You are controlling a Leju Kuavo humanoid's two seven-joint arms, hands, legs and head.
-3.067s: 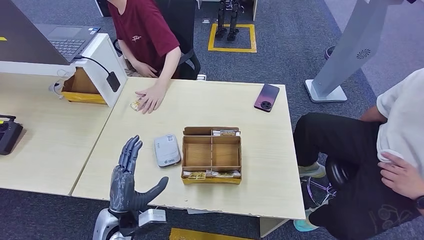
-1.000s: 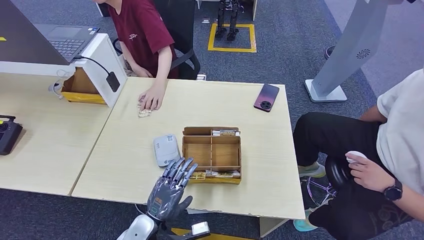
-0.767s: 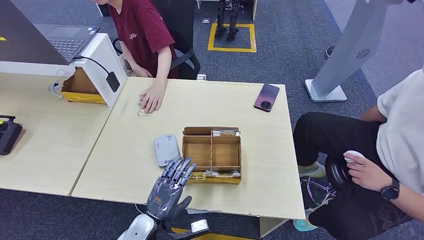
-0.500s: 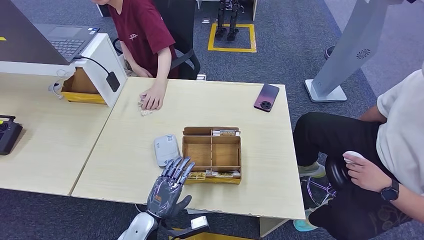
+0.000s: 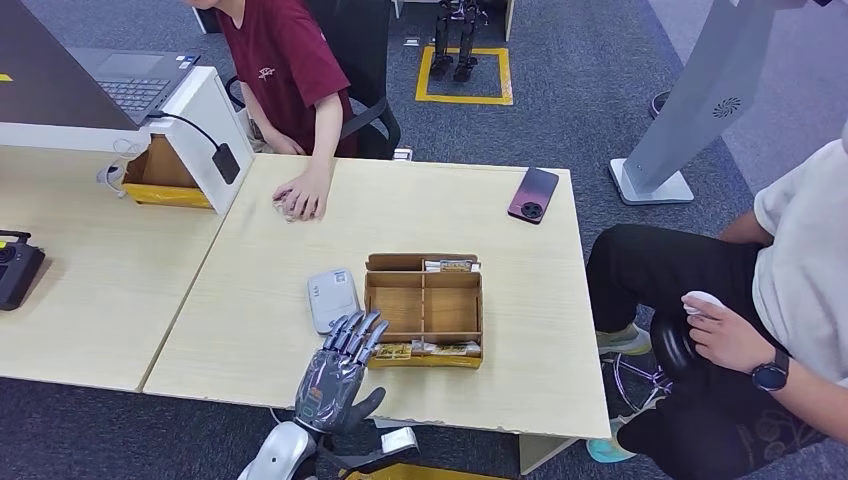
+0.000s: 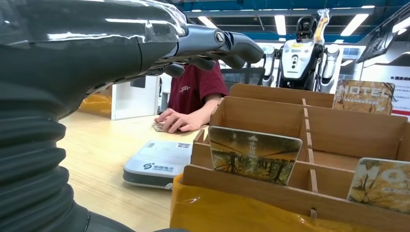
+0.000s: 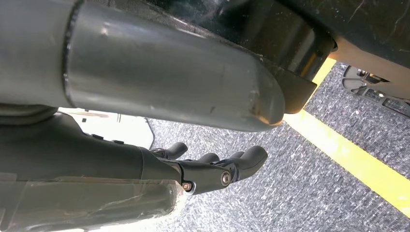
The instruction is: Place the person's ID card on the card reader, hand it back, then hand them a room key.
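Note:
A grey-white card reader (image 5: 333, 298) lies on the table, left of a cardboard divider box (image 5: 470, 310) with picture key cards (image 5: 424, 350) standing in its front slot. My left hand (image 5: 338, 372) hovers flat and empty at the table's near edge, its fingers spread over the box's near-left corner. In the left wrist view the left hand (image 6: 145, 43) reaches over the card reader (image 6: 157, 163) and a key card (image 6: 254, 154). At the far edge, a person's hand (image 5: 302, 195) covers a small card (image 5: 281, 205). My right hand (image 7: 212, 169) hangs empty, fingers loosely bent, above the carpet.
A dark phone (image 5: 533, 194) lies at the table's far right. A laptop (image 5: 140, 78), a white stand and a yellow-lined box (image 5: 165, 175) sit at the back left, a black controller (image 5: 15, 265) on the left desk. Another person (image 5: 760, 330) sits close on the right.
My left hand moved from the table's left side across to the box's near-left corner and has held there. The person's hand drew the card a little toward the far edge.

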